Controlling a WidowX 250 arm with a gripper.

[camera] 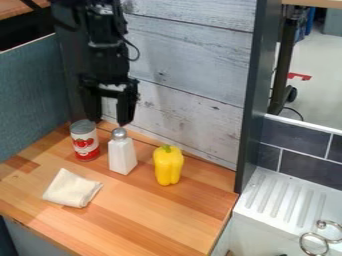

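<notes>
On the left of the counter (153, 220), a pale cloth (71, 189) lies in front of an upright can (85, 143). Above, the hand (108, 121) hangs released, its fingers apart with nothing between them; so near the can, neat work calls for slow, straight moves and even clearance around the shaker (122, 156), which stands upright below the hand, beside the yellow pepper (167, 166).

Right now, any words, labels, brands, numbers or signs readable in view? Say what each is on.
None readable.
Can: red and white label with red tomato-like shapes; any lettering is too small and blurred to read.
White shaker, yellow pepper, folded cloth: no lettering visible.
</notes>
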